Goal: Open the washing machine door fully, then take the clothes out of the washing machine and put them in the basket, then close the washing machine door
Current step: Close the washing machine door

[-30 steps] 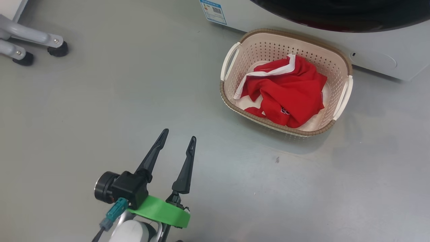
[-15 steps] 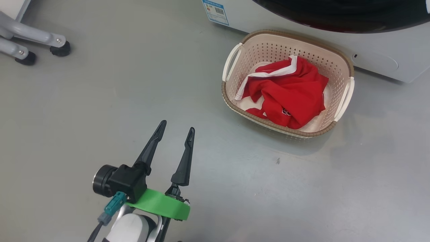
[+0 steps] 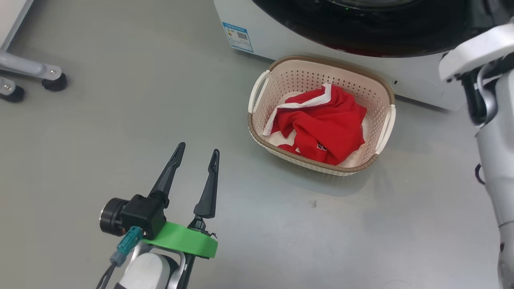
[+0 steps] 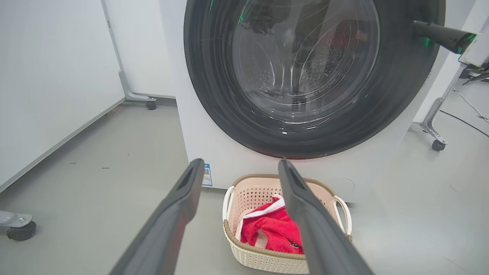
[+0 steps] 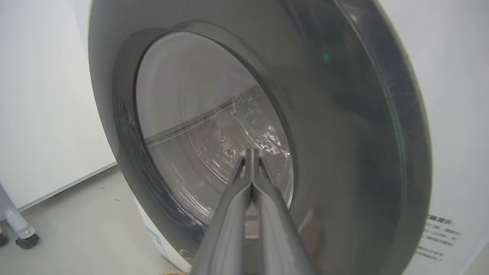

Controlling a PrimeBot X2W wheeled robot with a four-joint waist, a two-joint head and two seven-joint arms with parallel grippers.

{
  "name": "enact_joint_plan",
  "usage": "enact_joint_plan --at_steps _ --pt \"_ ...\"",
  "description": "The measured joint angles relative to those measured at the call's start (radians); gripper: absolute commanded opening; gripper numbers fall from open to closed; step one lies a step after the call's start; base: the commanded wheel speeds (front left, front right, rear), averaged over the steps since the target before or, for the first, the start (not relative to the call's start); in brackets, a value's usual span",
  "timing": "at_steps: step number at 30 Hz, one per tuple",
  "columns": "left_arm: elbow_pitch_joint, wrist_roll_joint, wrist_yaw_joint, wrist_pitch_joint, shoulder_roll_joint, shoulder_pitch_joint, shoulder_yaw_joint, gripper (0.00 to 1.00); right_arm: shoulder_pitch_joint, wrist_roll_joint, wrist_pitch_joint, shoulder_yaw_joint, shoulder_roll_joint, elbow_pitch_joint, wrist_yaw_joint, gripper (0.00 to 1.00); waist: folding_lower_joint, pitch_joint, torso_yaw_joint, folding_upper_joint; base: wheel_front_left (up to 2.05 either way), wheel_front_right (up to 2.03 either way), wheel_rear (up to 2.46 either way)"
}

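red clothes (image 3: pixel 321 126): in basket (image 3: pixel 321 60), unloading done
right gripper (image 5: pixel 250 152): fingers together, at door (image 4: pixel 214 95)
left gripper (image 3: pixel 198 148): spread, empty

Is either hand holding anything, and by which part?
Nothing is held. The left hand is open and empty; the right hand is shut on nothing, facing the washing machine door.

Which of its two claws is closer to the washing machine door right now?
The right. The right gripper, shut, is close up at the washing machine door; the left gripper, open, hangs back over the floor, this side of the basket.
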Motion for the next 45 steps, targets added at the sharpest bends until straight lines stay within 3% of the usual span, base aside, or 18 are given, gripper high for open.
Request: enact_joint_plan --at_steps 4,5,7,8,20,45 --pt "0.007 0.013 0.0 0.0 0.0 0.002 0.012 1.0 0.077 0.007 -0.012 0.019 0.031 0.0 0.0 0.0 0.0 -0.025 -0.026 0.0 0.0 0.0 0.0" --pt "0.008 0.017 0.0 0.0 0.0 0.002 0.015 1.0 0.096 0.007 -0.013 0.026 0.038 -0.001 0.0 0.19 0.0 -0.031 -0.033 0.0 0.0 0.0 0.0" --pt "0.013 0.018 0.0 0.0 0.002 0.003 0.018 1.0 0.132 0.009 -0.016 0.032 0.053 -0.003 0.001 0.67 0.0 -0.043 -0.048 0.0 0.0 0.0 0.0" --pt "0.016 0.018 0.0 0.0 0.002 0.004 0.02 1.0 0.149 0.014 -0.017 0.033 0.061 -0.005 0.001 1.0 0.0 -0.05 -0.056 0.0 0.0 0.0 0.0" --pt "0.035 0.028 0.009 0.0 0.033 0.049 0.054 1.0 0.33 0.051 -0.022 0.044 0.146 -0.05 0.001 1.0 0.0 -0.126 -0.158 0.0 0.0 0.0 0.0" --pt "0.055 0.006 0.018 0.0 0.069 0.197 0.099 1.0 0.688 0.06 -0.022 0.023 0.188 -0.222 -0.001 1.0 0.0 -0.281 -0.385 0.0 0.0 0.0 0.0"
